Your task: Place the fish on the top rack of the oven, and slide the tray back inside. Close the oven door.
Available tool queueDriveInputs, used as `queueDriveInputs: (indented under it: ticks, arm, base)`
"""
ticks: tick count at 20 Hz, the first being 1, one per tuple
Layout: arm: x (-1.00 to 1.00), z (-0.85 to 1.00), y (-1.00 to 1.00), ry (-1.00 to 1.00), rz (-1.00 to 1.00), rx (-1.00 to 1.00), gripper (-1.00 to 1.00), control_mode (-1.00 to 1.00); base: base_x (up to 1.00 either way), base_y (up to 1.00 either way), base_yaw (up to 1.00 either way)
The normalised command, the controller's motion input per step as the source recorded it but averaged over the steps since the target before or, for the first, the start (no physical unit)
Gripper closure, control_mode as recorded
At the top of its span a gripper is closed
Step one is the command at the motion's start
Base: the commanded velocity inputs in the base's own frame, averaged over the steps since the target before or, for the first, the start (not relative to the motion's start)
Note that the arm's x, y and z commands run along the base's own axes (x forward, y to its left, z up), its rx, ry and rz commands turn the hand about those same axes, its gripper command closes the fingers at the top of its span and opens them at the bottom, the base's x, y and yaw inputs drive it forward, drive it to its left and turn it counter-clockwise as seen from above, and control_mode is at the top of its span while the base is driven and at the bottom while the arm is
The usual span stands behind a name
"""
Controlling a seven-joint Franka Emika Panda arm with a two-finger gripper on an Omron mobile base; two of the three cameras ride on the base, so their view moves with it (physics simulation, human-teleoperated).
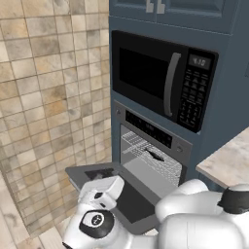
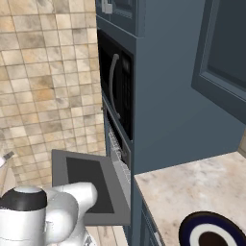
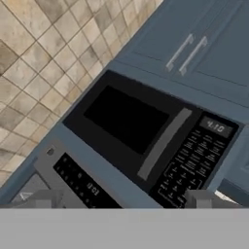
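- Lying on the top rack [image 1: 154,158] at centre frame in the left base view, the fish [image 1: 155,155] sits inside the oven [image 1: 154,146].
- Oven door [image 1: 116,197] hangs fully down, lower centre.
- Hand [image 3: 121,199] at the hand view's bottom edge, fingers spread wide, gripping nothing.
- Microwave [image 3: 146,146] display reads "4:10".
- Plate [image 2: 211,233] on the surface [image 2: 192,185], lower right.

The arm [image 1: 194,214] is glossy white with rounded, bulbous link shells and dark caps at its joints. One black round joint cap [image 1: 97,221] carries a small pale mark.
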Motion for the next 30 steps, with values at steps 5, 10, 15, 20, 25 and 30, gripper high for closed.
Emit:
queueDriveInputs:
  ticks: [5, 10, 15, 20, 25, 30]
  arm:
    - [-0.25, 0.28, 0.39, 0.49, 0.0, -0.13, -1.0, -1.0]
    - [-0.28, -0.24, 0.19, 0.5, 0.0, -0.32, -1.0, -1.0]
    - [-0.52, -0.94, 0.3, 0.39, 0.03, -0.47, -1.0, -1.0]
    - [-0.15, -0.88, 0.38, 0.34, 0.03, -0.55, -1.0, -1.0]
    - [0.08, -0.79, 0.48, 0.26, 0.0, -0.55, -1.0, -1.0]
    - [0.32, -0.95, 0.64, 0.18, 0.0, -0.51, -1.0, -1.0]
  base:
    - [0.0, 0.0, 0.0]
    - [0.0, 0.0, 0.0]
    - [0.0, 0.0, 0.0]
    - [0.0, 0.0, 0.0]
    - [0.0, 0.0, 0.0]
    - [0.0, 0.0, 0.0]
